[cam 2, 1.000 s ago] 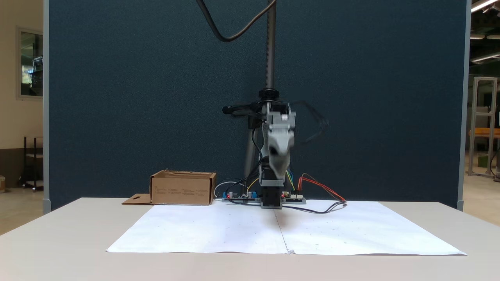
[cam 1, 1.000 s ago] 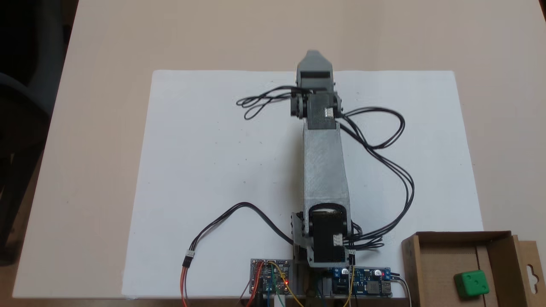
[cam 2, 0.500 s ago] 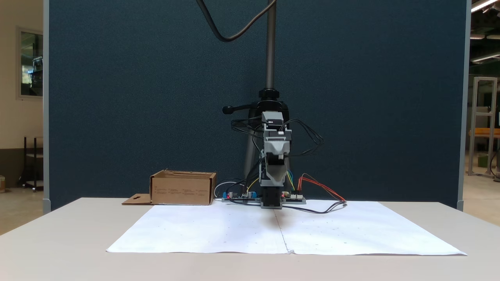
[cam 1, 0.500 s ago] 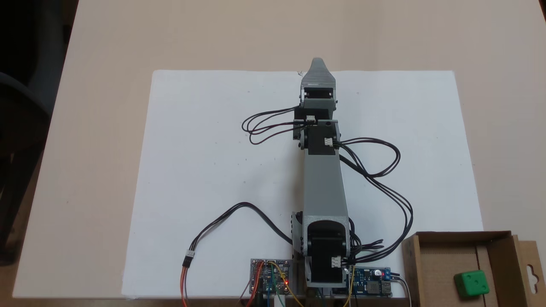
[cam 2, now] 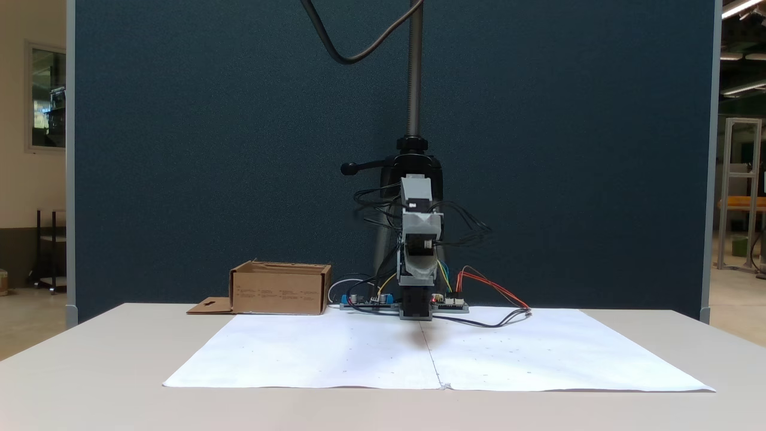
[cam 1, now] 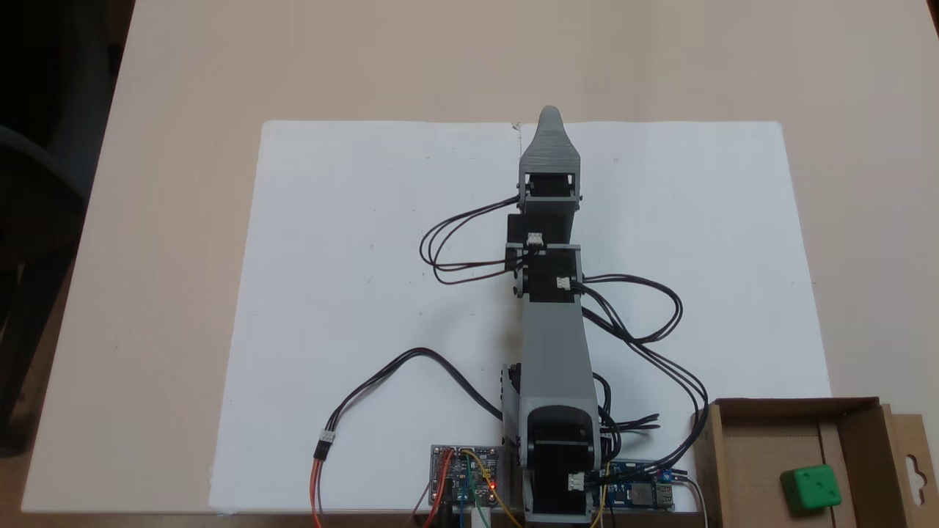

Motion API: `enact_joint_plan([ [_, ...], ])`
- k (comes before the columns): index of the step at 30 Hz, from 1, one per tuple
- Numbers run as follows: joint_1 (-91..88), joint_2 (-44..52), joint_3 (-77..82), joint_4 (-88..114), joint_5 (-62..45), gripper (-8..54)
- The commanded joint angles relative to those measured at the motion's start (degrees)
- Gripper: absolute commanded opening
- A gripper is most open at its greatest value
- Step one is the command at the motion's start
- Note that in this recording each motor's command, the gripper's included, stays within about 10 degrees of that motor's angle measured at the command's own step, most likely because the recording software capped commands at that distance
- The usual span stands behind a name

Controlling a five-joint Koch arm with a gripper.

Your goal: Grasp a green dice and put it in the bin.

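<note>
The green dice (cam 1: pixel 810 489) lies inside the bin (cam 1: pixel 796 402), a shallow brown cardboard box at the lower right of a fixed view from above. From the front, the bin (cam 2: pixel 280 290) stands at the left of the arm's base and its wall hides the dice. My gripper (cam 1: pixel 550 115) points away from the base over the far edge of the white sheet, far from the bin. It hangs above the table with nothing in it (cam 2: pixel 419 263). One jaw lies over the other, so their gap does not show.
A white paper sheet (cam 1: pixel 367 257) covers the middle of the beige table. Circuit boards (cam 1: pixel 466 475) and loose black cables (cam 1: pixel 653 323) sit around the arm's base. A camera pole (cam 2: pixel 413 72) and a dark blue partition stand behind.
The arm has folded lower and back toward its base. The gripper tilted and its tip drew slightly nearer the base. Dice and bin have not moved.
</note>
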Motion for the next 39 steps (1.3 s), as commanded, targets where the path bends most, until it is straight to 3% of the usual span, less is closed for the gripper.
enact_joint_plan([
  [1,0.9,3.0,-0.2,-9.6,-4.8,43.2],
  [16,1.0,11.3,19.0,-30.8,-5.1,43.5],
  [31,2.2,12.4,43.3,-51.8,-5.4,43.3],
  [39,3.5,12.3,43.4,-66.2,-6.8,45.4],
])
